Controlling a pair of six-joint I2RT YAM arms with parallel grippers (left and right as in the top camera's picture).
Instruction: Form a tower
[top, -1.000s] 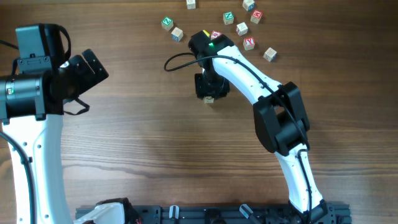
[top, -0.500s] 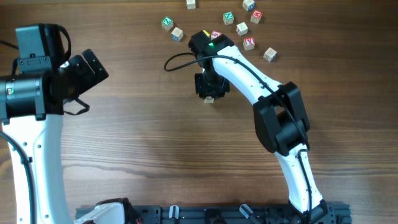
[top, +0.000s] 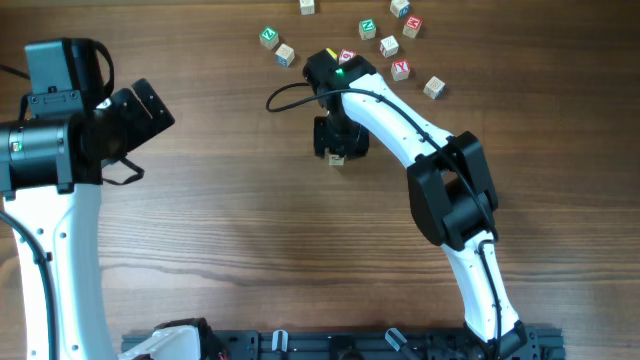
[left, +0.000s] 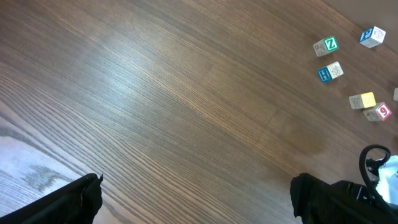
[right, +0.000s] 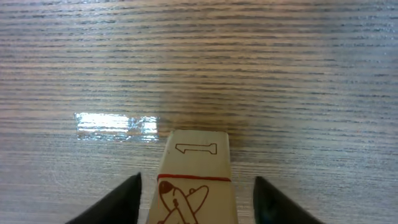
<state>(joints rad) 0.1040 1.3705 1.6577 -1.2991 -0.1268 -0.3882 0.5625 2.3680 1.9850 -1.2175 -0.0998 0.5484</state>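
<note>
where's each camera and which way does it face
overhead: above the table, straight down; left arm, right arm, right gripper over the tower
left wrist: on left arm, faces across table to loose cubes; own fingertips at bottom
right wrist: on right arm, looks down the tower; own fingers either side
shared: tower in overhead and right wrist

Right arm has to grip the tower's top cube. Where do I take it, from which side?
Pinch the top cube of the tower on its two opposite side faces, coming straight down from above. The right gripper straddles it, open, a gap each side. The stack is narrow and upright, so a sideways approach would likely topple it.
</note>
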